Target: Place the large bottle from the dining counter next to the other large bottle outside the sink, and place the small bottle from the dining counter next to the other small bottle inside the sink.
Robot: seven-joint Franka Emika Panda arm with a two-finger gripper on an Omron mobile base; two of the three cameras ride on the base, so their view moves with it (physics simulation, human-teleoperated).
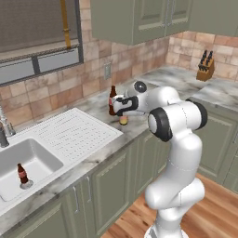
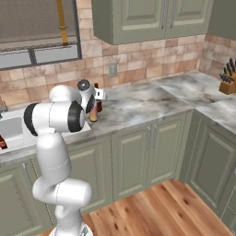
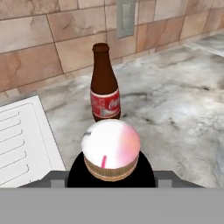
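Pink-orange bottle [image 3: 111, 151]: upright, long axis vertical, clamped between the jaws of the gripper [image 1: 122, 108], base at or just above the counter [image 3: 183, 109].
Brown large bottle [image 3: 104, 85]: just beyond it, toward the wall, apart.
Sink [image 1: 28, 160]: off to the left, a small bottle [image 1: 22, 174] standing in its basin.
Next move (judged): release here.

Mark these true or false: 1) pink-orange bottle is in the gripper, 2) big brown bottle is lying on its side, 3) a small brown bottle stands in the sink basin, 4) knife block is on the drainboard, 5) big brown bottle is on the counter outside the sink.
1) True: the gripper is shut on the pink-orange bottle.
2) False: the large brown bottle stands upright.
3) True: a small brown bottle stands in the sink.
4) False: the knife block sits in the far counter corner.
5) True: it stands on the marbled counter, beside the drainboard.
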